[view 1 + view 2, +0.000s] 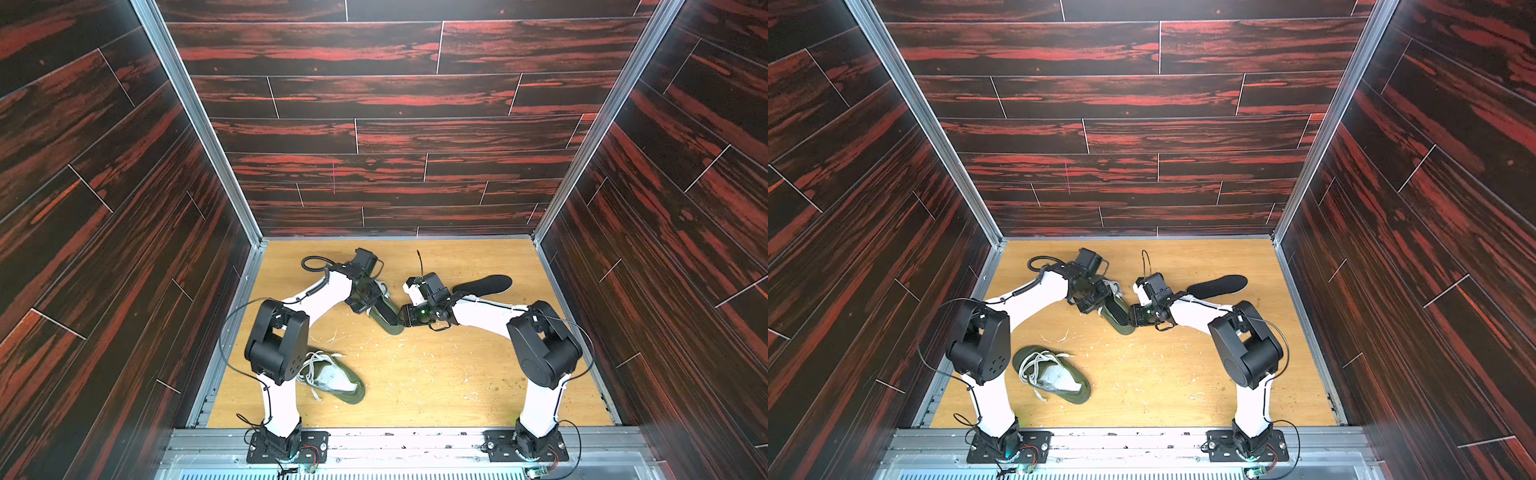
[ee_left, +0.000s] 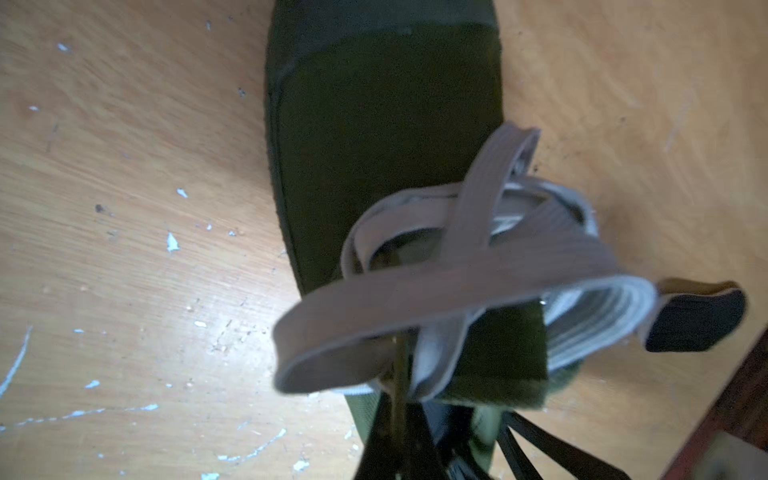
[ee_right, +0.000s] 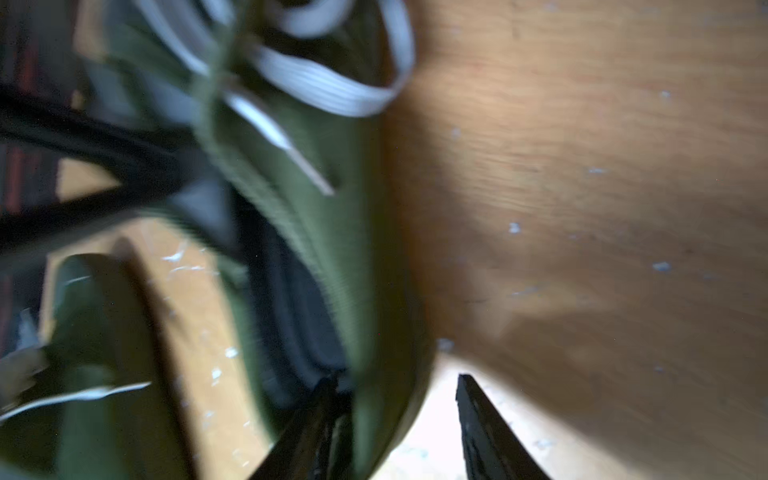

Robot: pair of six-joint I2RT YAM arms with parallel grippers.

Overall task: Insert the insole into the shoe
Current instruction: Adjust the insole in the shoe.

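Note:
An olive-green shoe [image 1: 390, 326] [image 1: 1123, 328] with white laces lies mid-table between my two arms. In the left wrist view the shoe [image 2: 374, 145] stretches away toe-first, and my left gripper [image 2: 399, 403] [image 1: 368, 305] is shut on a thin olive edge of it beside the laces. A black insole [image 3: 291, 299] lies inside the shoe [image 3: 353, 249]. My right gripper [image 3: 395, 379] [image 1: 401, 316] is open and straddles the heel wall. One of its fingers is inside on the insole, the other outside and clear of the heel.
A second green shoe [image 1: 332, 376] [image 1: 1054, 374] with loose white laces lies at the front left by the left arm. Another black insole [image 1: 482, 284] [image 1: 1217, 286] lies flat at the back right. Dark wood-pattern walls enclose the wooden table [image 1: 436, 374].

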